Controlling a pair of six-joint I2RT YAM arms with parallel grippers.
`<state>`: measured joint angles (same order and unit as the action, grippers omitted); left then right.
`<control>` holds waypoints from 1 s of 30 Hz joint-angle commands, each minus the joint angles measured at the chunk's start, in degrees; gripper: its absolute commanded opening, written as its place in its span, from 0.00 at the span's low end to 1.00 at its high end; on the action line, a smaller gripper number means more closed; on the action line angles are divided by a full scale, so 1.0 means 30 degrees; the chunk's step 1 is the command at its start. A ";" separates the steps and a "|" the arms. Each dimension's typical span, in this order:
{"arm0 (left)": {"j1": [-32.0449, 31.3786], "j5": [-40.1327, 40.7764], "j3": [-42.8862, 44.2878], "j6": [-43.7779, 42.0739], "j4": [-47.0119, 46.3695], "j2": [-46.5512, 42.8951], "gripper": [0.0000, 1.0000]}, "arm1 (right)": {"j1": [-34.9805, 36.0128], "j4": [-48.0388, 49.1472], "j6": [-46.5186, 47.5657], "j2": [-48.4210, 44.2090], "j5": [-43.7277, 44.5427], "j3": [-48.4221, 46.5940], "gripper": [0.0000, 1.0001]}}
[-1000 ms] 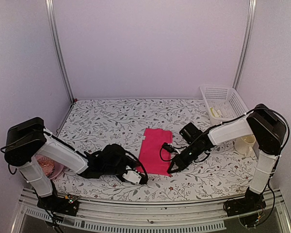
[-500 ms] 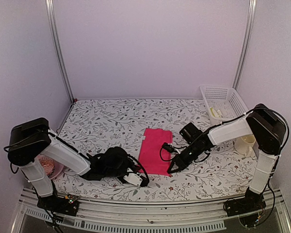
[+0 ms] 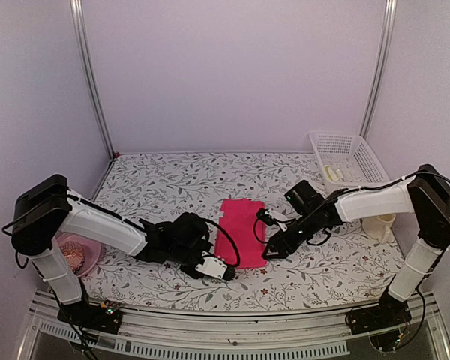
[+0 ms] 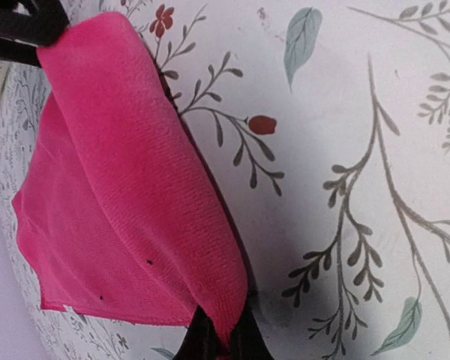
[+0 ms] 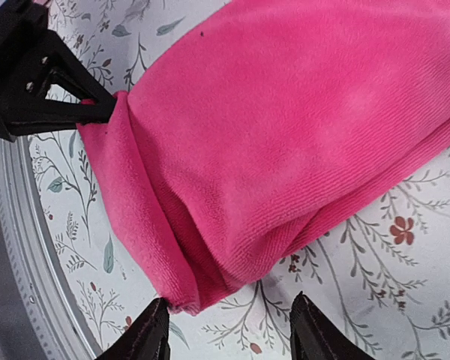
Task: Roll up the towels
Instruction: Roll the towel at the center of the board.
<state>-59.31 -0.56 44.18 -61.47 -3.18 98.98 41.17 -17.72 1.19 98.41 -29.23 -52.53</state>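
Note:
The bright pink towel (image 3: 238, 225) lies flat on the floral tabletop (image 3: 165, 187), between the two arms. Its near edge is doubled over into a thick fold (image 4: 142, 187). My left gripper (image 3: 226, 274) is shut on the near-left corner of that fold; in the left wrist view the cloth disappears between the closed tips (image 4: 223, 339). My right gripper (image 5: 231, 330) stands open just off the fold's other end (image 5: 184, 296). One fingertip (image 5: 151, 334) sits beside the cloth, and nothing is between the fingers. In the top view it hovers at the towel's near-right corner (image 3: 268, 253).
A white basket (image 3: 346, 154) with a pale yellowish item (image 3: 333, 174) stands at the back right. A cream cup (image 3: 380, 223) is at the right edge. A pink bowl (image 3: 79, 259) sits at the front left beside the left arm. The table's metal rail runs in front of the towel's near edge.
The left gripper closed on the towel's near-left corner. The right gripper opened, letting go of the near-right corner, and its arm drew slightly back and right.

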 commanded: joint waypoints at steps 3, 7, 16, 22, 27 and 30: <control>0.1412 -0.4778 0.1589 0.2362 0.6127 0.0319 0.00 | 0.1947 0.1699 0.2377 -0.3067 0.5285 0.1282 0.61; 0.2348 -0.6352 0.2547 0.2784 0.7362 0.0759 0.00 | 0.3964 0.3508 0.3827 -0.3851 0.6537 0.2366 0.62; 0.4456 -0.9797 0.4463 0.3059 0.9989 0.2035 0.00 | 0.6810 0.8769 0.7526 -0.5955 0.8035 0.5789 0.63; 0.4902 -1.0773 0.5563 0.2919 1.1443 0.2882 0.00 | 0.8358 1.0565 0.9473 -0.5510 1.0518 0.6274 0.63; 0.5110 -1.1355 0.6363 0.2737 1.2536 0.3697 0.00 | 0.9069 1.0954 1.0793 -0.3174 1.1938 0.5060 0.64; 0.5282 -1.1596 0.6547 0.2762 1.2811 0.3872 0.00 | 0.9207 1.0989 1.1231 -0.1860 1.2772 0.4314 0.63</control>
<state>-44.45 -32.88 63.24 -53.15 29.80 108.73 67.96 13.06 31.22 88.53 3.46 -36.38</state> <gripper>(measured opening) 0.036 0.635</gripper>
